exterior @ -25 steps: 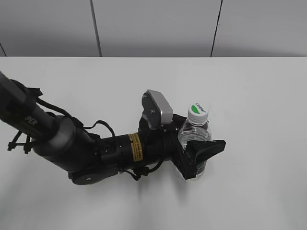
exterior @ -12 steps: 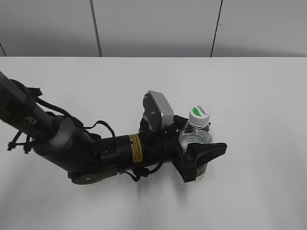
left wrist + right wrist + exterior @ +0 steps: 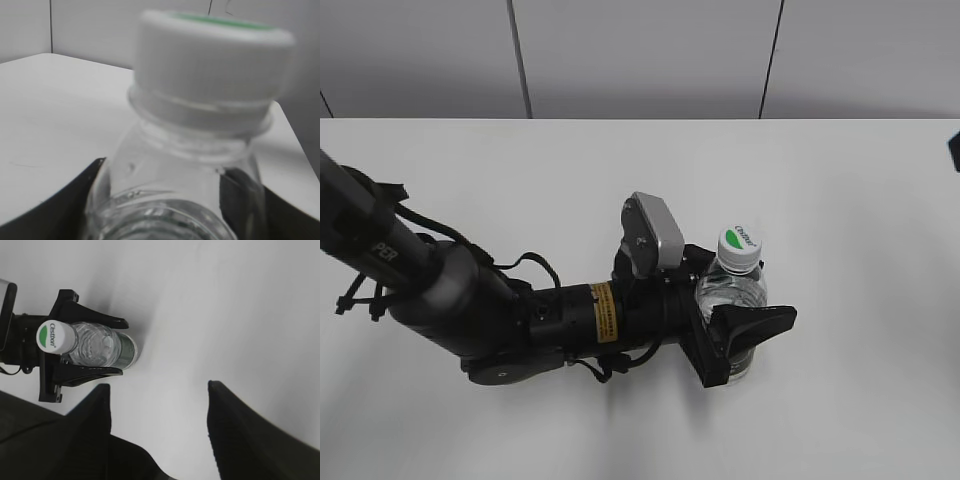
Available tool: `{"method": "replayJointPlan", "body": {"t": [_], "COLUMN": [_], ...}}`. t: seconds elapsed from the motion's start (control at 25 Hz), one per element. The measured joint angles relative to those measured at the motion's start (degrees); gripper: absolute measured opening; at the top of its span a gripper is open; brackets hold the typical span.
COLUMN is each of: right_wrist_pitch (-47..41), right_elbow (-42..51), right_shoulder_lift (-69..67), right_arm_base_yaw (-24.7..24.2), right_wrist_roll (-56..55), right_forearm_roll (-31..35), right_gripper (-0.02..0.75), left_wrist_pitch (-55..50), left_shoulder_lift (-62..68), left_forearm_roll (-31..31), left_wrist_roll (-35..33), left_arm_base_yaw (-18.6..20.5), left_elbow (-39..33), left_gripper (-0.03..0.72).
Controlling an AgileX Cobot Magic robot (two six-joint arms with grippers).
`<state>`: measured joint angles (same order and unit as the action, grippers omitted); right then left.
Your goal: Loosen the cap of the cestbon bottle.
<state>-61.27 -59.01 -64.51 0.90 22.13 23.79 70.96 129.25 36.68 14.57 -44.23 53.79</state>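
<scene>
Since a second ago, the bottle (image 3: 732, 300) and my left gripper (image 3: 738, 322) have slid a little to the right across the white table (image 3: 860, 200), and a dark corner of my right arm has come in at the far right edge. Left jaws hold the clear bottle around its body, upright, cap (image 3: 738, 243) on and showing its green mark. From above, my right gripper (image 3: 159, 395) hangs with jaws wide, well apart from the bottle (image 3: 102, 349).
</scene>
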Motion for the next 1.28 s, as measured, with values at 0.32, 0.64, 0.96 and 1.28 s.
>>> {"method": "replayJointPlan", "body": {"t": [0.32, 0.64, 0.96, 1.28], "right_wrist_pitch": [-7.8, -8.0, -8.2, -8.4], "right_elbow": [-16.6, -26.1, -26.2, -22.8], "right_shoulder_lift": [-17.9, -29.4, -32.9, -33.0], "right_arm_base_yaw": [25.4, 38.8, 38.8, 35.4], "right_wrist_roll": [-13.3, -25.5, -25.9, -25.2], "right_forearm_roll": [-15.7, -22.9, -23.5, -21.2], "right_gripper": [0.467, 0.467, 0.467, 0.467], "left_wrist_pitch": [0.0, 0.0, 0.1, 0.1], "left_shoulder_lift": [0.0, 0.0, 0.0, 0.0], "left_forearm_roll": [0.1, 0.1, 0.2, 0.2], "left_wrist_roll": [0.0, 0.0, 0.0, 0.0], "left_arm_base_yaw": [0.0, 0.0, 0.0, 0.0], "left_elbow": [0.0, 0.0, 0.0, 0.0], "left_gripper": [0.513, 0.513, 0.513, 0.513]}}
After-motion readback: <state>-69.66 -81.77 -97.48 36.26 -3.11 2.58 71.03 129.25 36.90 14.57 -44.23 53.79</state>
